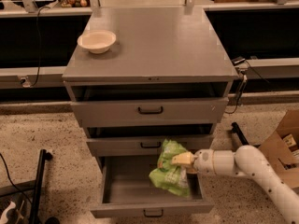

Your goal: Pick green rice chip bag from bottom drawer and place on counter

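Observation:
The green rice chip bag (170,171) is lime-green and glossy, and hangs over the right half of the open bottom drawer (135,204). My gripper (181,160) reaches in from the right on a white arm and is shut on the bag's upper part. The bag's lower end is near the drawer's inside; I cannot tell whether it touches the floor of it. The counter (159,41) is the grey flat top of the cabinet, above the drawers.
A cream bowl (96,41) sits at the counter's left side. Two upper drawers (149,110) stand slightly open. A cardboard box (282,143) is on the floor at right. A black stand (37,185) is at lower left.

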Available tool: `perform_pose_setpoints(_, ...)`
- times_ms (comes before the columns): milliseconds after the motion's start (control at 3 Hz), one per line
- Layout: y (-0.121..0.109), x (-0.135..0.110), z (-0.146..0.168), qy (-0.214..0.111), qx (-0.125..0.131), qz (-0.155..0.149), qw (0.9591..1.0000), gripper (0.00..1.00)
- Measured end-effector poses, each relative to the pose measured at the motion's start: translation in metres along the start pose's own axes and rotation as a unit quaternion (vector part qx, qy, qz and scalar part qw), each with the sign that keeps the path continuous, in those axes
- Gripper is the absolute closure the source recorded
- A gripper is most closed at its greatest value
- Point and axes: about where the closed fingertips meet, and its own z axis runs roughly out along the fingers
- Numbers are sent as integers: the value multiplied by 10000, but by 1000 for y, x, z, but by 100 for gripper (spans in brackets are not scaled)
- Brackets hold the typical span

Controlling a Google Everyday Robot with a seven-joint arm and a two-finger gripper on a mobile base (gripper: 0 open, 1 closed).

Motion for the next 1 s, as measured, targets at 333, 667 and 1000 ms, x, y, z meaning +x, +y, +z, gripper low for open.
perform_pose_setpoints(333,-56,14,-35,48,69,-140,9999,100)
perform_pose_setpoints(667,-123,33,-71,191,-40,-269,9994,100)
perform_pose_setpoints(1000,-178,62,-98,361,-284,-199,9987,100)
